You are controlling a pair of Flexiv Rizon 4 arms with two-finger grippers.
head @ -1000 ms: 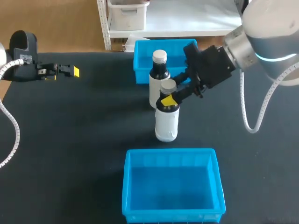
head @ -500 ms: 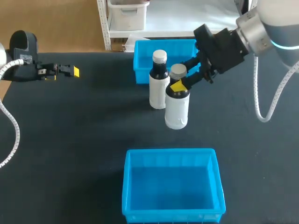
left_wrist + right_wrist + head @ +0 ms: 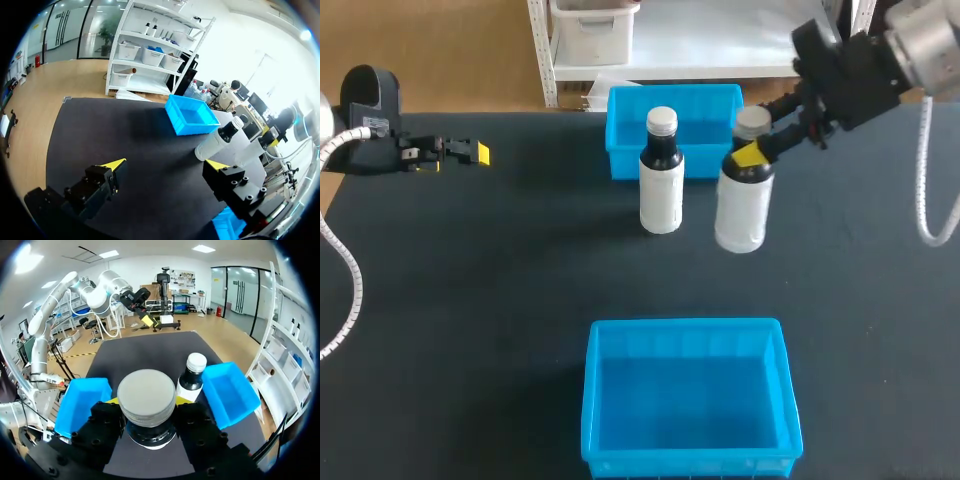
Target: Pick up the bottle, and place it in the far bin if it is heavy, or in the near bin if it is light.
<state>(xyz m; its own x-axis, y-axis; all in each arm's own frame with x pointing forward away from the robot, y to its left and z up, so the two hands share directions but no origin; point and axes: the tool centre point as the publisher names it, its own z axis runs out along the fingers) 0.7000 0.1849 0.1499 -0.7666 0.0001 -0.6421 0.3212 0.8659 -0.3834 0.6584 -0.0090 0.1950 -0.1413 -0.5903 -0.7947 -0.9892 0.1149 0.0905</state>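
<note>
My right gripper (image 3: 750,152) is shut on the neck of a white bottle (image 3: 740,205) with a dark shoulder and a grey cap. The bottle hangs upright by the near right corner of the far blue bin (image 3: 620,128). In the right wrist view the grey cap (image 3: 146,397) fills the gap between the fingers of the right gripper (image 3: 146,405). A second, similar bottle (image 3: 661,175) stands on the mat in front of the far bin. The near blue bin (image 3: 595,400) lies at the table's front. My left gripper (image 3: 470,152) is open and holds nothing at the far left.
The black mat (image 3: 470,300) covers the table. From the left wrist, the left gripper (image 3: 165,165) is over bare mat, with the standing bottle (image 3: 220,140) and the far bin (image 3: 192,116) ahead of it. From the right wrist, the standing bottle (image 3: 192,372) stands beside the far bin (image 3: 230,392).
My right gripper has carried its bottle up and to the right, from in front of the standing bottle to beside the far bin's right corner. The left arm has not moved.
</note>
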